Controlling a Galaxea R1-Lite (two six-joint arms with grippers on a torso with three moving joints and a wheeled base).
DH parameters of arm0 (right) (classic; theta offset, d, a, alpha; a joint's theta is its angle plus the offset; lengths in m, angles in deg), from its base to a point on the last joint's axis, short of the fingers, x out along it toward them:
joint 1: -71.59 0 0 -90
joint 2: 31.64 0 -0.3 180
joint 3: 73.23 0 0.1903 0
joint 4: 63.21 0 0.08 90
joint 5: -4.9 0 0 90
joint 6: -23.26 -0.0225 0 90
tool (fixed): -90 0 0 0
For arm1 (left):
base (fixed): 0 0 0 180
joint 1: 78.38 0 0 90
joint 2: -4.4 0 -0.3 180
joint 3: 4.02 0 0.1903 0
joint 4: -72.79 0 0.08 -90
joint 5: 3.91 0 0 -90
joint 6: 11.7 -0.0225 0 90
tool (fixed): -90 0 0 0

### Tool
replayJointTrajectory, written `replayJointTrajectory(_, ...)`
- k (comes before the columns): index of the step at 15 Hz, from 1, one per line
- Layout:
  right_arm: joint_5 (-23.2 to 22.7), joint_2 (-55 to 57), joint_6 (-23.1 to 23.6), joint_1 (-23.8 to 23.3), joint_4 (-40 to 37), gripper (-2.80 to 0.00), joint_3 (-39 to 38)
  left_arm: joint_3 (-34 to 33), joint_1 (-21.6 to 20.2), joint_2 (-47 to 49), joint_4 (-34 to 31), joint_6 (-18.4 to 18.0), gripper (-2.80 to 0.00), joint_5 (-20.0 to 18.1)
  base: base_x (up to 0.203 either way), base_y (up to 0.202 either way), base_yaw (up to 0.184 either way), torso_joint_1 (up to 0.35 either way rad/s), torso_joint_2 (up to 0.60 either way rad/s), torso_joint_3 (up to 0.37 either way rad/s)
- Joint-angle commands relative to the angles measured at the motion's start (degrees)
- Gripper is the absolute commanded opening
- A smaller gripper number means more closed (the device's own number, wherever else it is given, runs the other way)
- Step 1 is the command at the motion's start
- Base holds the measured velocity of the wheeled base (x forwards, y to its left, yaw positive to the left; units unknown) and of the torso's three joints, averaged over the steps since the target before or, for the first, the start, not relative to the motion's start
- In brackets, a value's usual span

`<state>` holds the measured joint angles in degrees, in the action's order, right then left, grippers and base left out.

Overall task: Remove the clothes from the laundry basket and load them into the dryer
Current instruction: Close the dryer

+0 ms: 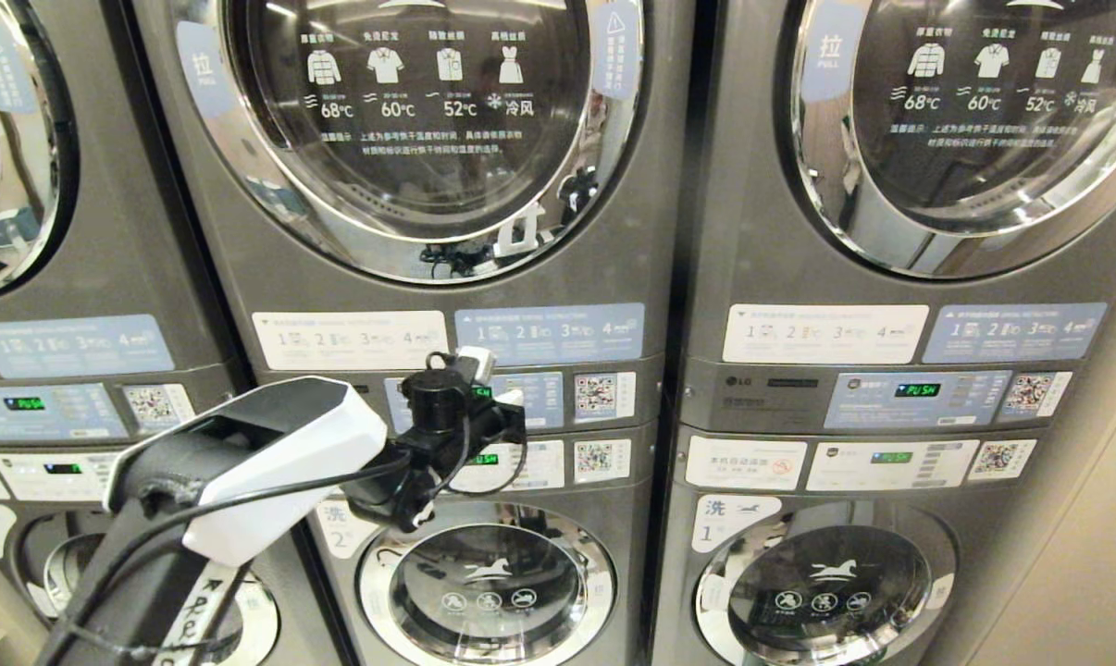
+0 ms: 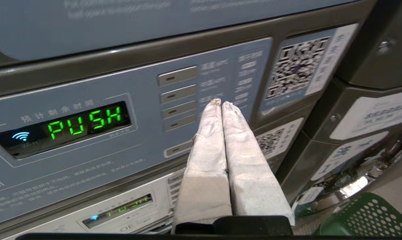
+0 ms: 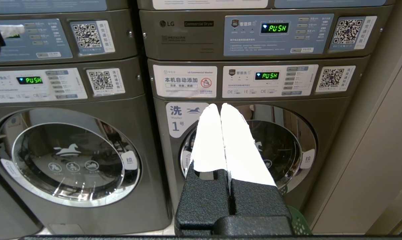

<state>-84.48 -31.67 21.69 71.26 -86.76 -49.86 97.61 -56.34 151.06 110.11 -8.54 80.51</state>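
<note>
**Left gripper at dryer panel**

Your left gripper [image 2: 221, 104], fingers pressed together and empty, sits centre-frame at the dryer control panel [image 2: 87, 160]. Right gripper [image 3: 220, 106] likewise closed, empty. Laundry basket [image 2: 367, 216] shows lower right; dryer door [image 1: 410, 120] upper centre, closed.

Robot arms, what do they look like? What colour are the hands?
The left arm has a white, angular shell over black parts, with black cables looping along it and a black wrist block. The left hand has two long tapered fingers wrapped in greyish-white tape, slightly worn at the tips. The right hand has bright white fingers on a black textured base.
</note>
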Motion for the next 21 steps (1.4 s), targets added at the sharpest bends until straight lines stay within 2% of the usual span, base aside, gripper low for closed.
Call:
replayJointTrajectory(1,0.0,0.0,0.0,0.0,0.0,-2.8,0.0,2.1,-0.1,2.5,0.3,0.0,-2.8,0.0,0.0,0.0,0.0,0.0,0.0,0.0)
replayJointTrajectory(5,0.0,0.0,0.0,0.0,0.0,-2.8,0.0,6.4,-0.2,5.0,0.3,0.0,-2.8,0.0,0.0,0.0,0.0,0.0,0.0,0.0)
replayJointTrajectory(12,0.0,0.0,0.0,0.0,0.0,-2.8,0.0,6.7,-1.7,5.9,-0.5,0.0,-2.8,0.1,0.0,0.0,0.0,0.0,0.0,0.0)
replayJointTrajectory(21,0.0,0.0,0.0,0.0,0.0,-2.8,0.0,11.3,-1.9,7.4,-4.8,0.1,-2.8,0.0,0.0,0.0,0.0,0.0,0.0,0.0)
